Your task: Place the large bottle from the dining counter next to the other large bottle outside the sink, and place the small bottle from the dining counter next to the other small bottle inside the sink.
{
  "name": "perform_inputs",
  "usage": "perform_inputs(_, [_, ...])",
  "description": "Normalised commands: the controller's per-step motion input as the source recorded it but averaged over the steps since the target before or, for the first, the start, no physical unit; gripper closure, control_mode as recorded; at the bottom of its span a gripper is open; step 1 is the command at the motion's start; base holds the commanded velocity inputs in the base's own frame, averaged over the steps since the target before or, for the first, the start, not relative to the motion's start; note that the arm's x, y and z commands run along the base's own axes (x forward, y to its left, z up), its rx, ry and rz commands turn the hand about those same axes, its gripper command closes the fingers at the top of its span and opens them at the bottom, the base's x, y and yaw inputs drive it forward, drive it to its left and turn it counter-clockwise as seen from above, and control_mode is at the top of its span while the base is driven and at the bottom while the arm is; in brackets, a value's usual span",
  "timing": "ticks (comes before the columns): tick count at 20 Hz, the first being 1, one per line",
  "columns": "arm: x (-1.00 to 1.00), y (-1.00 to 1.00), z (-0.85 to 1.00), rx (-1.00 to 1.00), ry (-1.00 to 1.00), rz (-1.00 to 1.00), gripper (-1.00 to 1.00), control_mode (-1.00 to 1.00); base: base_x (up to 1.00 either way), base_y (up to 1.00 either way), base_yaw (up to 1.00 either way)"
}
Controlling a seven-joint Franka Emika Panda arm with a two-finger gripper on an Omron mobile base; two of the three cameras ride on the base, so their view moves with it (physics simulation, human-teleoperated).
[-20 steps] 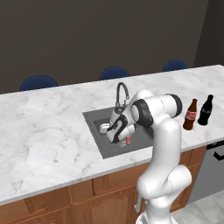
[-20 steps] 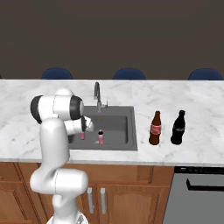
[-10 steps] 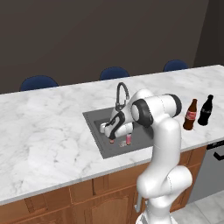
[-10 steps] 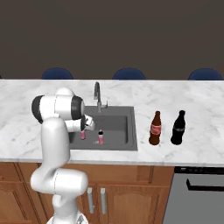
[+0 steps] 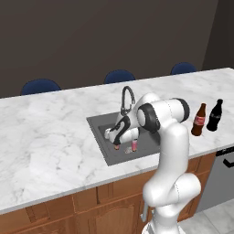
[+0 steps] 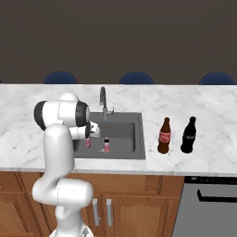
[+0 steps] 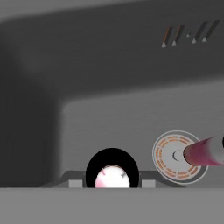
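The small bottle now hangs low in the sink, under the claw, just beside the other small bottle. Over the last second the claw has stayed above the basin floor, straightening and rising slightly, its bottle no lower. In the hand view a dark cap with a pale pink centre sits right between the finger tips, and the other small bottle leans in at the right over the round drain. The claw looks closed narrowly on the small bottle, though the fingers themselves are mostly hidden.

That suggests the sink half of the task is nearly done, with only the lowering and release left. Out on the worktop, the black large bottle already stands just beside the brown one, right of the sink.

The arm rises from the base, folds at its shoulder above the worktop edge, and reaches forward and down into the basin.
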Motion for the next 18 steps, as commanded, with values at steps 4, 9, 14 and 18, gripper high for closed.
perform_inputs(4, [0.0,0.0,0.0,0.0,0.0,0.0,-1.0,-1.0,0.0,0.0,0.0])
perform_inputs(9, [0.0,0.0,0.0,0.0,0.0,0.0,-1.0,-1.0,0.0,0.0,0.0])
perform_inputs(14, [0.0,0.0,0.0,0.0,0.0,0.0,-1.0,-1.0,0.0,0.0,0.0])
perform_inputs(18, [0.0,0.0,0.0,0.0,0.0,0.0,-1.0,-1.0,0.0,0.0,0.0])
